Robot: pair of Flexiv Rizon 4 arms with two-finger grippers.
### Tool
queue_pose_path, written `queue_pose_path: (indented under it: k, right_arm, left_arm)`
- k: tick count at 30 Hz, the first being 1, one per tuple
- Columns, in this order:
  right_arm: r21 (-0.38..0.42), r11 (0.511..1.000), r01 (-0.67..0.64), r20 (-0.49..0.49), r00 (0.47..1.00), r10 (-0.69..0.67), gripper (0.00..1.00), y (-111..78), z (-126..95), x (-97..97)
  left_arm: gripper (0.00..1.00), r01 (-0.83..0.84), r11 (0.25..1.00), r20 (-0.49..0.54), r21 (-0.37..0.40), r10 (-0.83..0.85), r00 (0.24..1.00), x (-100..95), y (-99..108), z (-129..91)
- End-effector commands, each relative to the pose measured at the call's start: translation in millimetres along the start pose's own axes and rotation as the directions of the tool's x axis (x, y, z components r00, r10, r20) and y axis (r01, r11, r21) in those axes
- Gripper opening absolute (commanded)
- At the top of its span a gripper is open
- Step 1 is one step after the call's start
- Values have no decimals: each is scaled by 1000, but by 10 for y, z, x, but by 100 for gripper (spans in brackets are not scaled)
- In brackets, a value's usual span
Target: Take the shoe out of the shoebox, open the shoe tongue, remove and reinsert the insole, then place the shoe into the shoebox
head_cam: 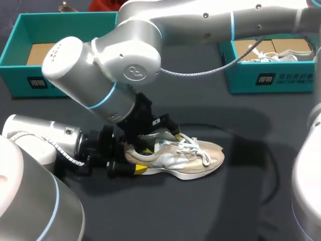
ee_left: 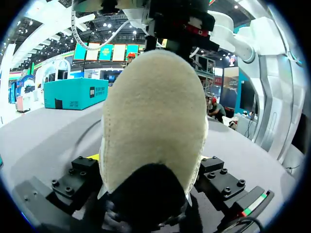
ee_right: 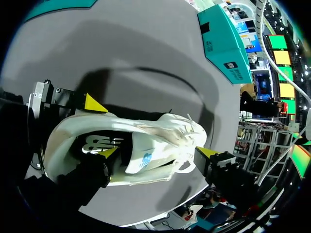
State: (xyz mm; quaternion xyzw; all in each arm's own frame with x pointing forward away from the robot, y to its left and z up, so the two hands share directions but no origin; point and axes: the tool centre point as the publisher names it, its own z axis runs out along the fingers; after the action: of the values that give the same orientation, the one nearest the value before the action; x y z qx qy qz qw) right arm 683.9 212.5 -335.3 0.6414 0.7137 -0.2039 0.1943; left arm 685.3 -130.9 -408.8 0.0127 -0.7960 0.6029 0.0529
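Observation:
A beige and white sneaker stands upright on the dark table, toe toward the right. My left gripper comes in from the lower left and is shut on the shoe's heel, one finger against each side. My right arm reaches across from the upper right, and its gripper hangs over the shoe's mouth. In the right wrist view the right gripper stands open, one yellow tip inside the shoe's opening and the other past the tongue and laces. The insole is visible.
An open teal shoebox stands at the back left. A second teal box at the back right holds another white shoe. Dark tabletop spreads in front of and to the right of the sneaker.

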Motion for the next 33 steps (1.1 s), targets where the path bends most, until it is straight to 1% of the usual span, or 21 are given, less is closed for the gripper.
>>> queue_pose_path:
  k: [1,16,19,22,23,28,29,33]
  right_arm:
    - [-44,706,-707,94,700,708,100,-25,32,61]
    - [-24,657,-754,61,655,753,100,-64,175,-96]
    - [-20,650,-760,55,648,760,91,-75,196,-127]
    - [-21,644,-765,50,642,765,83,-82,200,-161]
    - [-22,641,-767,49,640,767,82,-84,201,-174]
    - [-22,638,-770,41,637,770,70,-92,201,-221]
    - [-22,638,-770,39,637,770,70,-95,196,-228]
    - [-22,641,-768,36,640,768,64,-111,158,-257]
  left_arm:
    - [0,0,1000,1,-2,0,1000,15,46,-19]
    - [0,0,1000,1,-2,0,1000,15,46,-19]
    - [0,0,1000,1,-2,0,1000,15,46,-19]
    - [0,0,1000,1,-2,0,1000,15,46,-19]
    - [0,0,1000,1,-2,0,1000,15,46,-19]
    - [0,0,1000,1,-2,0,1000,15,46,-19]
    - [0,0,1000,1,-2,0,1000,15,46,-19]
    - [0,0,1000,1,-2,0,1000,15,46,-19]
